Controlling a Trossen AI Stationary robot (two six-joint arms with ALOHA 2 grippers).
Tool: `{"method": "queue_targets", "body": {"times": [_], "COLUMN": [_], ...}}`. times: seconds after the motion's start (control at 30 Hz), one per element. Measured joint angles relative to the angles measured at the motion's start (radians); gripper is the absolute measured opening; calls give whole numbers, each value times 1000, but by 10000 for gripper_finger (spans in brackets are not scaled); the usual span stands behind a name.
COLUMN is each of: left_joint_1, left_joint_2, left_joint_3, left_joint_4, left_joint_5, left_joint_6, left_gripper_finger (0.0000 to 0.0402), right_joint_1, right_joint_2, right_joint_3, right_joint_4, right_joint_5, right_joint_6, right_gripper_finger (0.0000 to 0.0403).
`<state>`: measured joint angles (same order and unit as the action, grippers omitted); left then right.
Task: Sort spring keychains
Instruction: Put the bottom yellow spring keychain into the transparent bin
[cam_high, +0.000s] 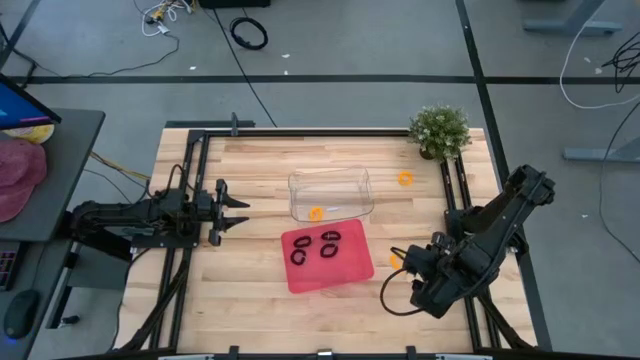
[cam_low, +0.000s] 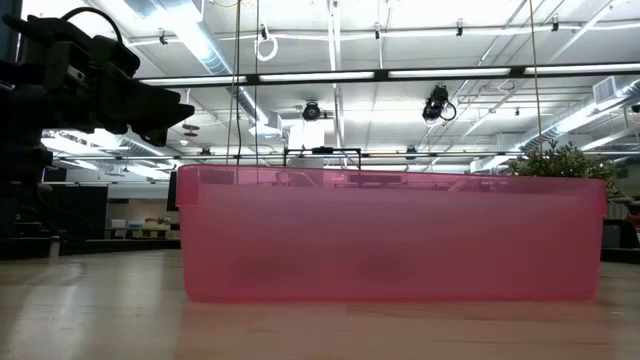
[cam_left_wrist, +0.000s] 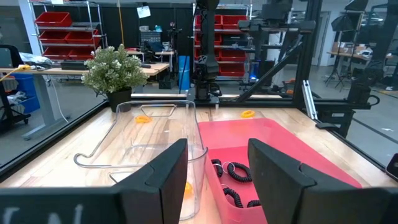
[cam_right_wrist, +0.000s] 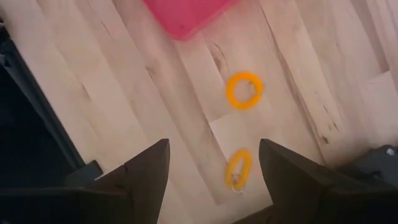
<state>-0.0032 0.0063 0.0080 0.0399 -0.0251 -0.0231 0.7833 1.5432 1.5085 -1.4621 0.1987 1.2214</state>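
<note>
Several black spring keychains (cam_high: 328, 250) lie in the red tray (cam_high: 345, 278) at the table's middle. One orange keychain (cam_high: 316, 212) lies in the clear tray (cam_high: 330, 178) behind it. Another orange one (cam_high: 405, 179) lies on the wood near the plant. Two more orange keychains (cam_right_wrist: 244, 90) (cam_right_wrist: 238, 169) lie on the wood right of the red tray. My right gripper (cam_right_wrist: 214, 149) hangs open above these two, pointing down and touching nothing. My left gripper (cam_high: 235, 212) stands open and level at the table's left, empty.
A small potted plant (cam_high: 440, 130) stands at the far right corner. Black frame rails (cam_high: 190, 190) run along both sides of the table. The red tray's wall (cam_low: 390, 235) fills the low view. Bare wood lies in front of the red tray.
</note>
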Motion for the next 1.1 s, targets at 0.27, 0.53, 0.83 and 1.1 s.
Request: {"method": "queue_targets", "body": {"times": [0.27,0.53,0.83,1.1], "left_joint_1": [0,0,0,0], "left_joint_2": [0,0,0,0], "left_joint_3": [0,0,0,0], "left_joint_4": [0,0,0,0], "left_joint_5": [0,0,0,0], "left_joint_6": [0,0,0,0], "left_gripper_finger": [172,172,172,172], "right_joint_1": [7,37,53,53], "right_joint_2": [23,23,23,23], "right_joint_3": [0,0,0,0], "right_joint_4": [-63,-79,-80,-80], "right_joint_5": [-5,2,30,25], "right_joint_6": [45,83,100,129], "right_gripper_finger": [249,249,249,249]}}
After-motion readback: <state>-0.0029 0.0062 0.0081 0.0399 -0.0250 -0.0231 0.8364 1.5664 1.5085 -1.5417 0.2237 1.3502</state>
